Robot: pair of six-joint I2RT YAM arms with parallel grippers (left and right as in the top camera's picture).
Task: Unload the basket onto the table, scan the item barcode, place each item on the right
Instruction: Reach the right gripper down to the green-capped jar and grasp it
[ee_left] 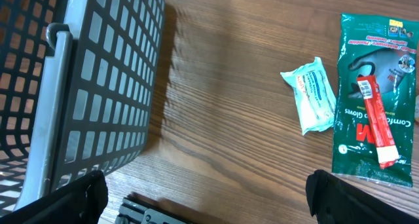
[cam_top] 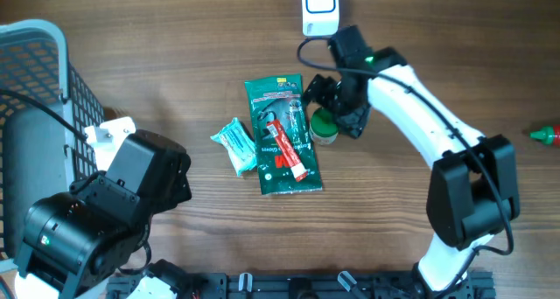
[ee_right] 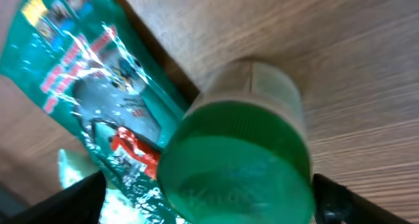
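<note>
The table (cam_top: 175, 72) is smooth brown wood, the basket (ee_left: 111, 86) is dull grey plastic, the green packet (cam_top: 282, 142) is shiny crinkly plastic, and the jar (ee_right: 249, 145) has a ridged green plastic lid.

**Left arm** (cam_top: 87, 225): black-cased, folded low at the near left corner of the table, with its wrist end turned toward the table centre. **Left gripper** (ee_left: 209, 201): jaws spread wide, and the fingertips (ee_left: 72, 198) show only at the lower corners of the wrist view. **Right arm** (cam_top: 420, 115): white links with black joints. It rises from the near right edge and reaches toward the far centre, wrist bent down. **Right gripper** (cam_top: 328, 107): faces the tabletop, jaws likewise wide apart.
</note>
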